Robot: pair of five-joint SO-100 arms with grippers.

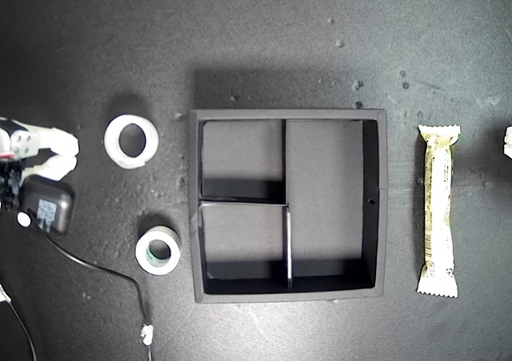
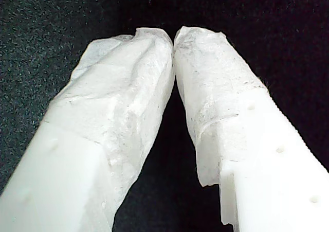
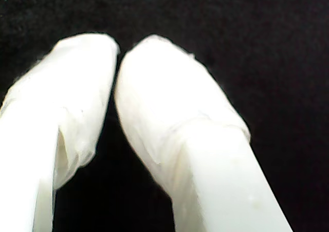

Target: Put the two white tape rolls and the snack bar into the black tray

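Note:
The black tray [image 1: 288, 114] sits in the middle of the exterior view with all three compartments bare. The larger white tape roll [image 1: 130, 141] lies flat on the mat to the tray's left in that view. The smaller roll with a greenish core [image 1: 158, 250] lies below it. The snack bar [image 1: 438, 210] lies lengthwise to the tray's right, pale side up. My first gripper [image 2: 174, 40] is shut with nothing between its taped fingers. My second gripper [image 3: 117, 57] is likewise shut on nothing. Both wrist views show only black mat beyond the tips.
One arm's white fingers [image 1: 62, 154] and its black camera block [image 1: 48, 205] reach in at the exterior view's left edge, just left of the larger roll. A black cable [image 1: 104, 269] trails from it across the mat. A white bit [image 1: 507, 142] shows at the right edge.

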